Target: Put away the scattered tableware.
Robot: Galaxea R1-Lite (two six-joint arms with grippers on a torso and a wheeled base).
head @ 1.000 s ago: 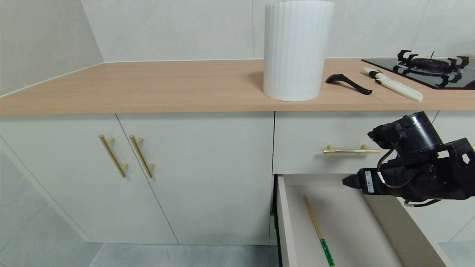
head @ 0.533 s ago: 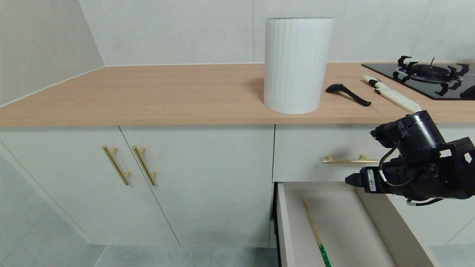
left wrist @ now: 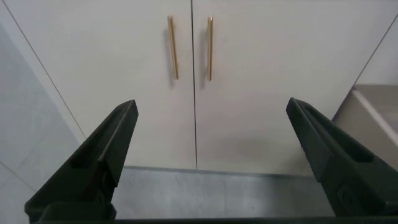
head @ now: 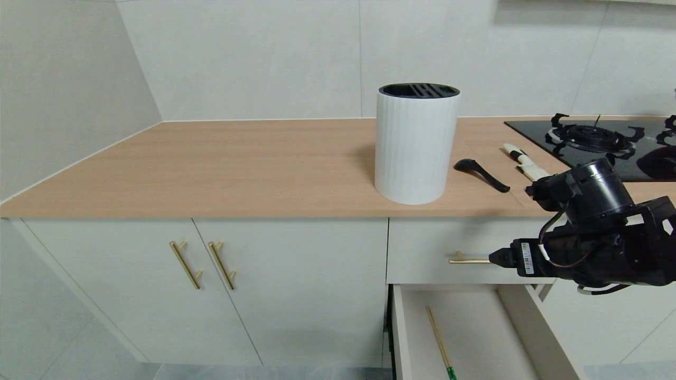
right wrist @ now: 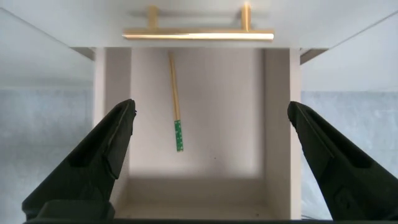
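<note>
Two items lie on tabletop (head: 237, 163): spoon (head: 480, 174), knife (head: 523, 161). Right tool (right wrist: 210, 115), jaws apart, over drawer (head: 398, 327) with chopsticks (head: 437, 338); rise clear of tabletop edge, grip spoon handle crosswise.

No text can be read anywhere. A small white sticker (head: 526, 257) on the right arm (head: 597, 253) carries fine dark lines like a barcode, too small to make out. The green end of the chopsticks (right wrist: 175, 102) in the drawer (right wrist: 236, 124) shows no legible marks either.
</note>
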